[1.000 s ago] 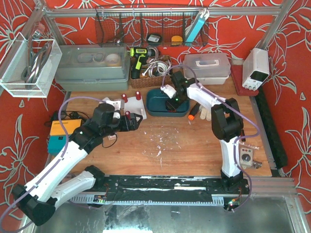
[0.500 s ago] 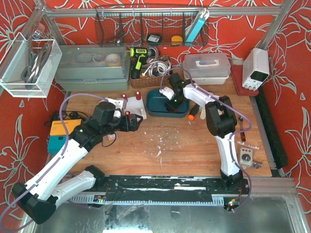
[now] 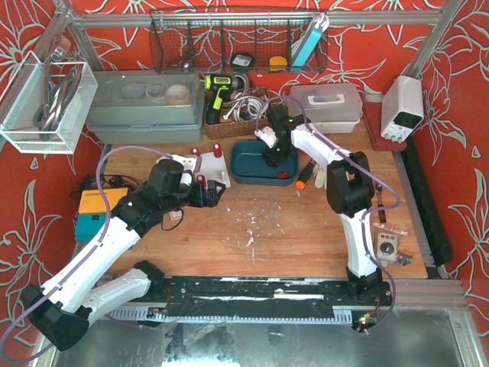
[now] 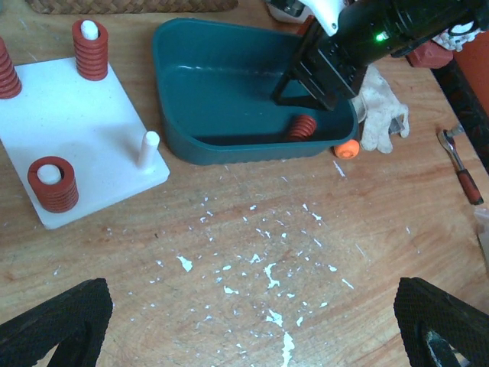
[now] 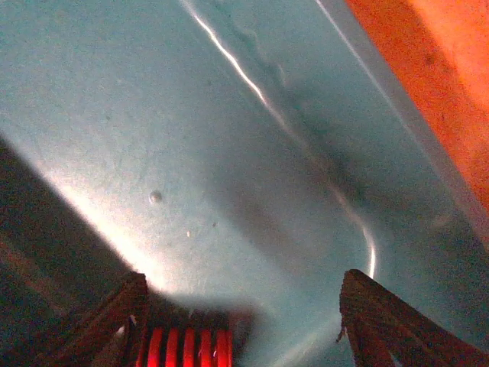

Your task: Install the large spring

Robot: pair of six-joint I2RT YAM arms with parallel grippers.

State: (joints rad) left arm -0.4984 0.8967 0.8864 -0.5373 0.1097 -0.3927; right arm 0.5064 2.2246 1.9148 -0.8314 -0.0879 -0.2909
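Note:
A large red spring point(image 4: 303, 126) lies in the teal bin point(image 4: 229, 145), against its near wall. My right gripper point(image 5: 243, 281) is down inside the bin point(image 3: 243, 172), open, with the spring point(image 5: 191, 348) next to its left finger and between the jaws. It also shows in the left wrist view point(image 4: 317, 84) and the top view point(image 3: 273, 159). A white peg board point(image 4: 76, 130) holds three red springs and has one bare peg point(image 4: 147, 147). My left gripper point(image 4: 248, 290) is open and empty above the table, near the board point(image 3: 219, 171).
White flakes point(image 4: 275, 275) litter the wood. An orange-handled screwdriver point(image 3: 304, 175), a glove point(image 4: 382, 115) and a wrench point(image 4: 458, 164) lie right of the bin. A yellow box point(image 3: 99, 202) sits at the left, and a wicker basket point(image 3: 229, 122) and clear boxes stand behind.
My right gripper has shifted a little to the right and back inside the bin, with its forearm swinging. My left arm has barely moved.

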